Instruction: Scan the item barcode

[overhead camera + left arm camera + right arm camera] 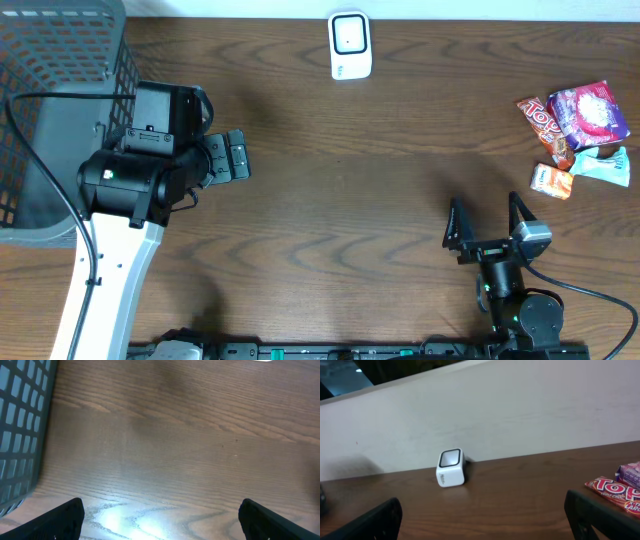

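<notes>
Dark brown wood across the whole worktop (380, 170), bare through the wide middle band. At the far edge, near the centre: a white barcode scanner (350, 45), upright, window tilted upward, close against the pale wall in the right wrist view. At the right edge: a cluster of snack packets, with a red bar wrapper (540, 118) touching a purple pouch (590, 112), and a teal packet (608, 165) and a small orange packet (552, 181) just beside them, all well apart from the scanner. At the left edge: a grey mesh basket (60, 100), partly cut off by the frame. Left pincer (232, 158) just beside the basket, released wide, grasping nothing, over bare wood. Right pincer (490, 225) near the front edge, likewise spread wide and empty, pointed toward the far edge, packets off to its right.
</notes>
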Robot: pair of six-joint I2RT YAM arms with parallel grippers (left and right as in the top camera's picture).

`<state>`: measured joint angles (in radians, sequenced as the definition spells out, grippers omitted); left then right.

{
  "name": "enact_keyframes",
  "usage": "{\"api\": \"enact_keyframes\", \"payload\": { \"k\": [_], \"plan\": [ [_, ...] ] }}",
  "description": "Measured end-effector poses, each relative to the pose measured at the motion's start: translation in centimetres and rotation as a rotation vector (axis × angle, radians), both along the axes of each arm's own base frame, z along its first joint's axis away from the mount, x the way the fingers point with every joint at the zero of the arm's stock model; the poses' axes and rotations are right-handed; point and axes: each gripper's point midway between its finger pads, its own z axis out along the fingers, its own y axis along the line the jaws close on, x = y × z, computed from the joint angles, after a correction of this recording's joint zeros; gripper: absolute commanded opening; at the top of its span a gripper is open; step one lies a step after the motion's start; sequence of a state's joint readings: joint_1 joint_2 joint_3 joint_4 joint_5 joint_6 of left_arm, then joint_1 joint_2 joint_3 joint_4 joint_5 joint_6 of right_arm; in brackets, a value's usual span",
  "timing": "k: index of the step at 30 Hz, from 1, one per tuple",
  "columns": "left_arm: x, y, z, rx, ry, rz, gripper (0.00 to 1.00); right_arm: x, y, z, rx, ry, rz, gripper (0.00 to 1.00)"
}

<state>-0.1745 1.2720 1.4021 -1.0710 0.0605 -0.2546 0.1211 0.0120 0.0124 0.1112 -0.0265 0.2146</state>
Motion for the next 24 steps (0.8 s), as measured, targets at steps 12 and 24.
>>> {"api": "enact_keyframes", "payload": {
  "k": [12, 24],
  "plan": [
    [0.0, 0.0, 0.0, 0.0, 0.0, 0.0, 0.98, 0.2, -0.3, -1.3, -0.037, 0.046, -0.021, 0.99],
    [0.0, 0.0, 0.0, 0.0, 0.0, 0.0, 0.98, 0.2, -0.6, -4.7, -0.081, 0.178, -0.039, 0.99]
  ]
}}
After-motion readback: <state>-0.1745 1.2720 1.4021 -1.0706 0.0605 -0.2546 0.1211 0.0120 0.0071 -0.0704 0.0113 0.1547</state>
